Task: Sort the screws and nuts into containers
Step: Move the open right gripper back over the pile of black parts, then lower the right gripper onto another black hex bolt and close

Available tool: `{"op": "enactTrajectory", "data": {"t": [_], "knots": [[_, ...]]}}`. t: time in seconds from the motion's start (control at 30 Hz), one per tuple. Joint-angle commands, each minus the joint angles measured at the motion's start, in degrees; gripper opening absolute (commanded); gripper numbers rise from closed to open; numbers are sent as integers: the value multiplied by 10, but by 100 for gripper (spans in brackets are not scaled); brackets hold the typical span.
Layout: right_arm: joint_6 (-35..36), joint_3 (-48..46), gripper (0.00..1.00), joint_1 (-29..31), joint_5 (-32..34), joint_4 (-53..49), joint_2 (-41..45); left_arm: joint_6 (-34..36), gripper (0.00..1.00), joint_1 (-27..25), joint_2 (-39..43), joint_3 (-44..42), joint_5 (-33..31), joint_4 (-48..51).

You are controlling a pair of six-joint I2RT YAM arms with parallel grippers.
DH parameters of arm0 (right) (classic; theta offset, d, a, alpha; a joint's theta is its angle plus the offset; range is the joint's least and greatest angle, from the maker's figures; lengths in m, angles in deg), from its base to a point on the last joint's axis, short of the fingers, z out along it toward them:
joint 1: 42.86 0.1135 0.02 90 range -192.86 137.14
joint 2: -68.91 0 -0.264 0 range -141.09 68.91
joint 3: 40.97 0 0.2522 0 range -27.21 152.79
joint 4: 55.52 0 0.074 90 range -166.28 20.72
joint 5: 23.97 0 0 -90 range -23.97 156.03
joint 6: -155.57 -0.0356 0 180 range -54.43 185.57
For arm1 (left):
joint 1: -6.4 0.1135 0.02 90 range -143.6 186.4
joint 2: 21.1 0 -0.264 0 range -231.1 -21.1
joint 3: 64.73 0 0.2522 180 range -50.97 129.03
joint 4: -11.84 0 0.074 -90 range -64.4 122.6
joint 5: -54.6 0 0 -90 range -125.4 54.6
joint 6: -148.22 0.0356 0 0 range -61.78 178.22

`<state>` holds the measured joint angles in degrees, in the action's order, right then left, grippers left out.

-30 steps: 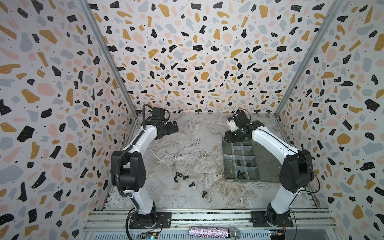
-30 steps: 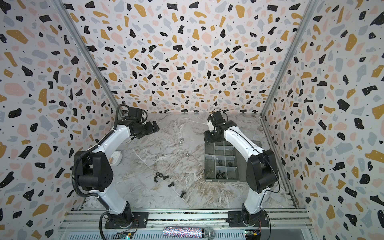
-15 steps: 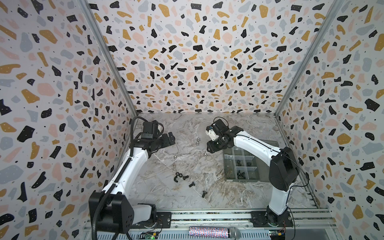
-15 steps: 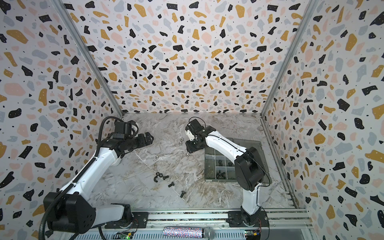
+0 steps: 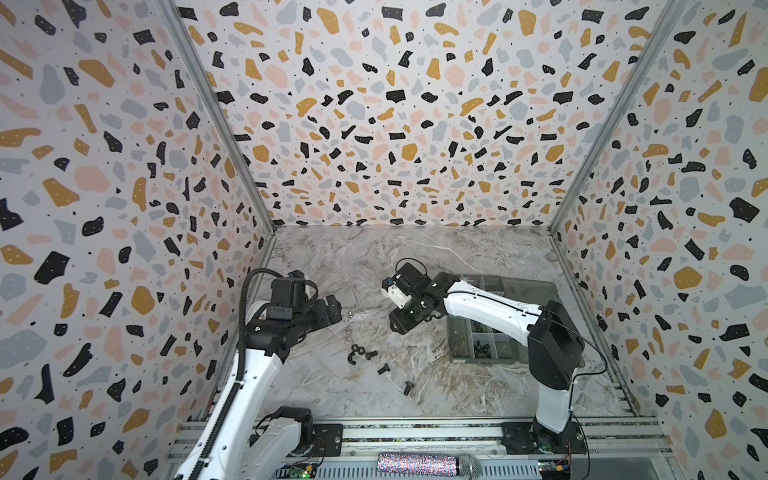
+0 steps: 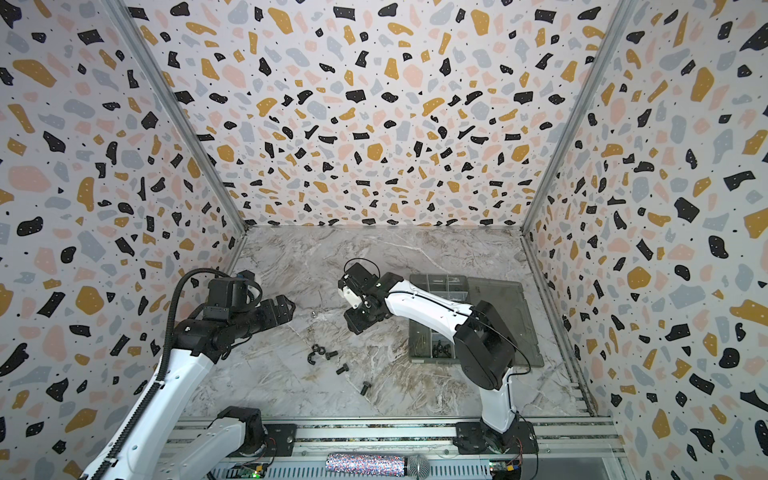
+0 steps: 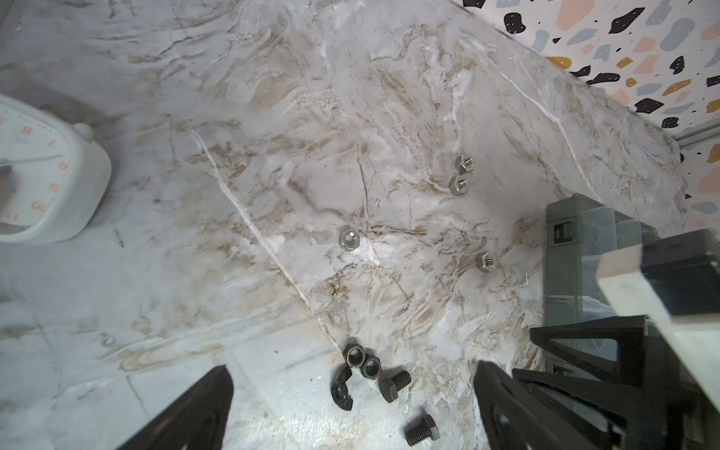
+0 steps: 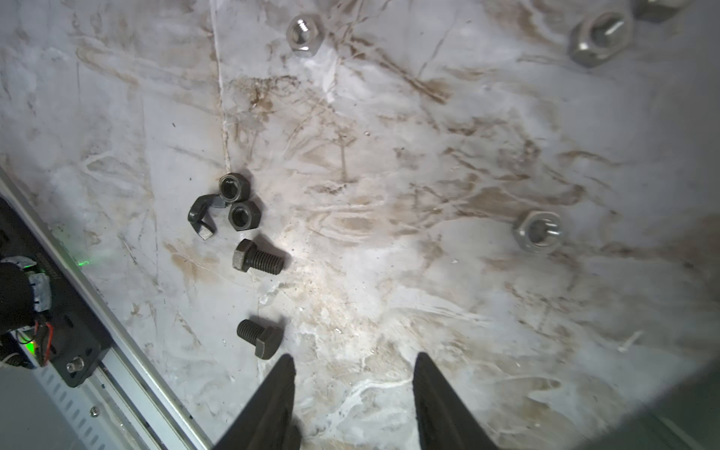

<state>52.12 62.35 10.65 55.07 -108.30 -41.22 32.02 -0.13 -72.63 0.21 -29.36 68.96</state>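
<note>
As I judge it, the step in hand is fetching the next piece: some parts already lie in the containers, and many are loose on the table. The right gripper (image 8: 354, 360) hangs over the marble table (image 8: 428, 156) near the middle of both top views, its jaws partly apart with nothing between them. The left gripper (image 5: 329, 308) is left of the middle, jaws wide apart and also empty.

The loose screws are three black bolts (image 5: 384, 368) in a loose line at the lower middle of a top view. In the right wrist view one bolt (image 8: 259, 337) lies just beside a fingertip, at the lower left of the frame. Two black nuts (image 8: 238, 202) touch each other, and a black wing nut (image 8: 200, 218) lies against them. Four silver nuts (image 7: 350, 238) are scattered on the table, two of them close together at the upper right of the left wrist view. The organiser box (image 5: 482, 360) stands at the right with its lid open. Its lower compartments hold thin brass-coloured screws (image 5: 459, 343) and black pieces (image 5: 482, 347).

The next move, I think, asks the right gripper to come down over one bolt, close across its shank, and carry it to the compartment of the same kind. A bolt may roll away under the fingers. The nuts lie so tightly together that taking one will probably push the others.
</note>
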Motion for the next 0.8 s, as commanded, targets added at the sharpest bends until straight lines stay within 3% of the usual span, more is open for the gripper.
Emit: {"op": "enactTrajectory", "data": {"t": [0.0,0.27,0.47,0.77], "knots": [[14,29,52,20,-4,1,-23,-9,98,-2,21,-2,-11,8],[26,49,53,37,-18,-3,-52,-12,98,-2,40,9,-20,16],[52,66,59,47,-35,-8,-74,-13,98,-2,44,12,-23,9],[92,65,59,70,-45,2,-99,-18,99,-2,47,17,-29,11]]}}
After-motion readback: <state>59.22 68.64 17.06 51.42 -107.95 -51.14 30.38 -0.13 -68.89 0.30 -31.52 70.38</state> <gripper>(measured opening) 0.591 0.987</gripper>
